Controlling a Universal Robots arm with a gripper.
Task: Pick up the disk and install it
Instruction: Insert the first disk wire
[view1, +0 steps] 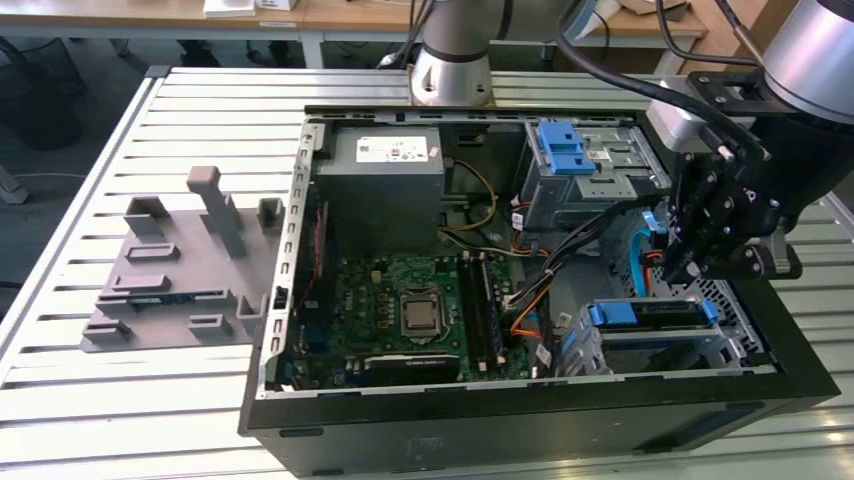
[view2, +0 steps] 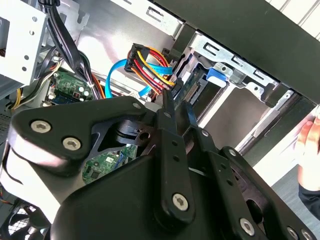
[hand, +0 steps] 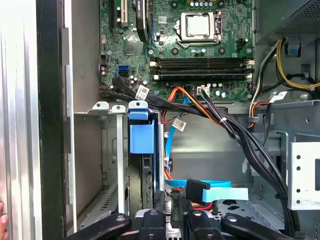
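Gripper (view1: 697, 262) hangs inside the open computer case (view1: 400, 425), at the exterior view's right, just above the lower drive cage (view1: 667, 345). Its two fingertips (hand: 170, 212) stand close together, a narrow gap between them, nothing held.

The disk (hand: 145, 185) sits on edge in the drive cage, its blue bracket tab (hand: 141, 137) sticking out toward the motherboard (hand: 175, 45); in the exterior view the same tab (view1: 641, 315) shows at the cage's top. Fingertips are just beside the disk's rear edge.

Room is tight: a bundle of black cables (hand: 235, 130) crosses the bay next to the disk, and a blue SATA cable (hand: 215, 192) lies close by the fingers. In the second wrist view, red-yellow power wires (view2: 150, 67) plug in right ahead of the fingertips (view2: 167, 107).

Empty cage slot (hand: 92, 165) lies between the disk and the case wall. A grey fixture tray (view1: 180, 265) lies outside, well apart.
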